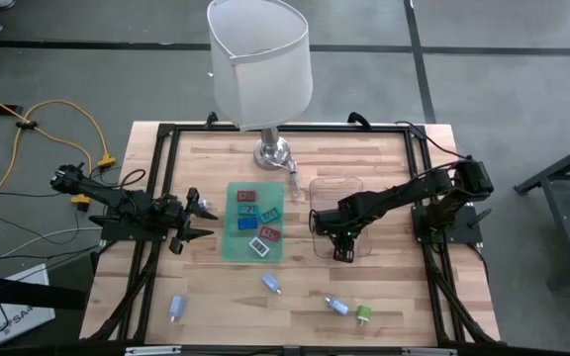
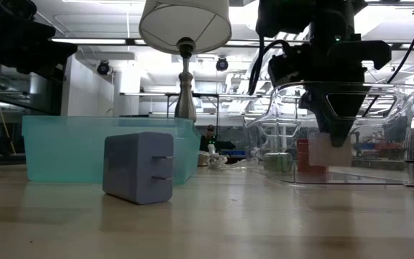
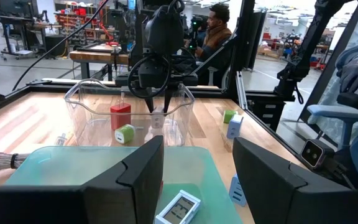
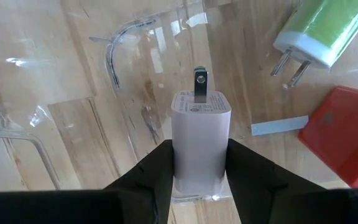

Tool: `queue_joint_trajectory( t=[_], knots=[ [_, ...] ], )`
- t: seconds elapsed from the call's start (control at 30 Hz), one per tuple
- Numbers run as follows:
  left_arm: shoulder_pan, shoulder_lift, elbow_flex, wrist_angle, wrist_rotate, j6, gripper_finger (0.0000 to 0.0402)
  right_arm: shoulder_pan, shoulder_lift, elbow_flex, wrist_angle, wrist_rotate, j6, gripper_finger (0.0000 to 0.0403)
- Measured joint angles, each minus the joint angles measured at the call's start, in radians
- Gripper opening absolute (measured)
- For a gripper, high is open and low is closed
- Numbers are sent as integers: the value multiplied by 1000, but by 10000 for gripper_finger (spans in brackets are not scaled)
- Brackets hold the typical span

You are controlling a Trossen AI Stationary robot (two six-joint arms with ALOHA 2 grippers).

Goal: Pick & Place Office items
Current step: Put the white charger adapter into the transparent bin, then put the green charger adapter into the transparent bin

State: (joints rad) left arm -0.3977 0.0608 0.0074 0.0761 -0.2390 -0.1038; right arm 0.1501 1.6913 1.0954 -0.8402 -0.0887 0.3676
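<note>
Right gripper (image 4: 197, 171) clamps a pale pink plug-in charger (image 4: 201, 134) inside the clear plastic tray (image 1: 336, 188).
No readable writing. A green charger (image 4: 319, 31) and red block (image 4: 347, 134) lie in the tray; butcher-block table (image 1: 394, 297), lamp (image 1: 262, 69), workshop behind. Left gripper (image 1: 198, 220) hangs open beside the green bin (image 1: 234, 247).

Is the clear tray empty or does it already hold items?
Not empty. The clear tray holds a red charger and a green one; the right end effector grips a pink charger inside it.
</note>
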Motion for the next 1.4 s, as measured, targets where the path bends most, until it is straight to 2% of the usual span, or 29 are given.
queue_joint_trajectory(
  t=[0.2, 0.6, 0.9, 1.17, 1.4],
  knots=[
    [0, 0, 0, 0, 0, 0, 186, 0, 0, 0, 4, -19, -6, 129],
    [0, 0, 0, 0, 0, 0, 186, -9, 0, 0, 7, -20, -25, 190],
    [0, 0, 0, 0, 0, 0, 186, -9, -3, 0, 6, -20, -25, 192],
    [0, 0, 0, 0, 0, 0, 186, -9, -60, 1, 0, -19, -33, 192],
    [0, 0, 0, 0, 0, 0, 186, -9, -85, 1, -6, -18, -111, 192]
  ],
)
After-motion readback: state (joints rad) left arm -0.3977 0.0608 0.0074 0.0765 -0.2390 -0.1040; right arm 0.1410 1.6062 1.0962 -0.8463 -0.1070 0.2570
